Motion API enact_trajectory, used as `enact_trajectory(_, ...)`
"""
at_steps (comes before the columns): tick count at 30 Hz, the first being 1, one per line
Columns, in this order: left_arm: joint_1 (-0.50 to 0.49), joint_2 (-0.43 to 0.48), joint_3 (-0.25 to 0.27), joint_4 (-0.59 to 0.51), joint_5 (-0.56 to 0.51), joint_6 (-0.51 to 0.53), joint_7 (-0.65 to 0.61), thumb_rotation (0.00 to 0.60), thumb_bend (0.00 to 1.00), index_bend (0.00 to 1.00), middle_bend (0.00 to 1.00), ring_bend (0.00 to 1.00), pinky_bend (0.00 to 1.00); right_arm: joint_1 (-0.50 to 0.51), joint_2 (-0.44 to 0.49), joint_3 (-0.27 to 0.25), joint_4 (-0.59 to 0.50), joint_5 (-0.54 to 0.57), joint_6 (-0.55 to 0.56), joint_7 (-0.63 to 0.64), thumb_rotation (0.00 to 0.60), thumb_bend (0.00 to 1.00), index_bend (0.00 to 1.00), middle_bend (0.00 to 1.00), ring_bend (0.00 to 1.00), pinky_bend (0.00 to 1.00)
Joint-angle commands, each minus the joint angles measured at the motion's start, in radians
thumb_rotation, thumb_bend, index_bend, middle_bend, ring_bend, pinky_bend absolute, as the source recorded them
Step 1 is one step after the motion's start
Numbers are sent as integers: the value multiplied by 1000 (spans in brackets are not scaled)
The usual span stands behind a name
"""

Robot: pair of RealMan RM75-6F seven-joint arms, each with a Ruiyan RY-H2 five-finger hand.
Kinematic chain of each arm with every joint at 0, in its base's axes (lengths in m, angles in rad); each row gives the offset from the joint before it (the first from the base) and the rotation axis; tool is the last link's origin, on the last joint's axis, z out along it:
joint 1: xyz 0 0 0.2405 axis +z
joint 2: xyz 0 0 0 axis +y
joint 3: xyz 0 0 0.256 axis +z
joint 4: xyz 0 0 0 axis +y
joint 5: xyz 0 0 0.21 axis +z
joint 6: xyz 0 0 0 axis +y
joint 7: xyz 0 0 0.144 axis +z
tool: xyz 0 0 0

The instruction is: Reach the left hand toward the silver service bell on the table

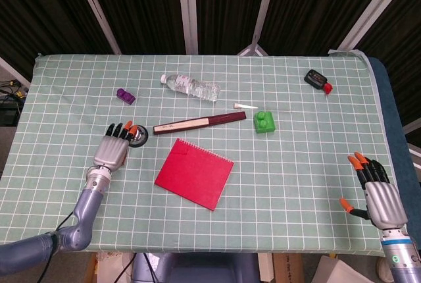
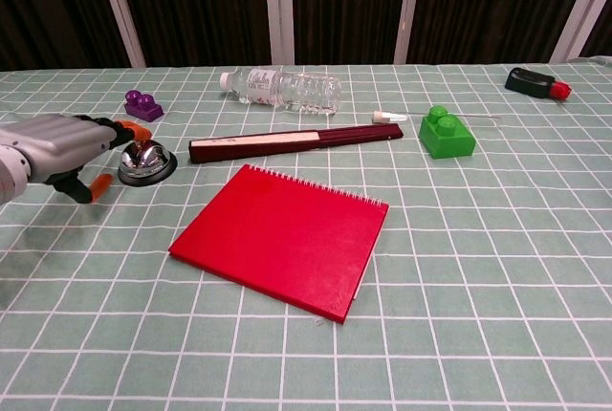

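The silver service bell (image 1: 137,135) (image 2: 149,162) stands on its black base on the green checked cloth, left of centre. My left hand (image 1: 114,149) (image 2: 69,151) is just beside it on its near-left side, fingers apart and holding nothing, with the orange fingertips (image 1: 131,130) over the bell's left edge. Whether they touch the bell I cannot tell. My right hand (image 1: 377,194) rests open at the table's near right corner, far from the bell; only the head view shows it.
A dark red folded hand fan lies right of the bell, with a red notebook (image 1: 195,173) in front of it. Farther back are a purple block (image 1: 125,95), a plastic bottle (image 1: 190,86), a green block (image 1: 264,122) and a black and red device (image 1: 318,80).
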Motion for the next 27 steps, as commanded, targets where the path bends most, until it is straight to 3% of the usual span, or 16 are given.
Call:
enact_trajectory(1, 5, -18, 31, 27, -6, -7, -12, 600, 789, 0, 0, 0, 0, 0, 1, 0, -1, 0, -1, 1, 600, 287, 0, 0, 0, 0)
enact_trajectory(6, 0, -34, 48, 54, 3, 2, -32, 600, 789, 0, 0, 0, 0, -1, -2, 1, 0, -6, 7, -3, 600, 288, 0, 0, 0, 0)
enact_trajectory(12, -19, -20, 27, 12, 53, 48, -64, 600, 772, 0, 0, 0, 0, -1, -3, 1, 1, -6, 8, 0, 600, 288, 0, 0, 0, 0)
enact_trajectory(20, -20, 78, -15, -150, 166, 173, -116, 600, 452, 0, 0, 0, 0, -2, -2, 1, 2, -8, 9, 0, 600, 288, 0, 0, 0, 0)
enact_trajectory(24, 37, 158, 18, -274, 187, 248, -100, 600, 331, 0, 0, 0, 0, -2, -3, 0, 2, -5, 7, -11, 600, 288, 0, 0, 0, 0)
enact_trajectory(27, 115, 226, 78, -366, 219, 326, -115, 600, 252, 0, 0, 0, 0, -2, -1, 1, -2, 1, 5, -14, 600, 288, 0, 0, 0, 0)
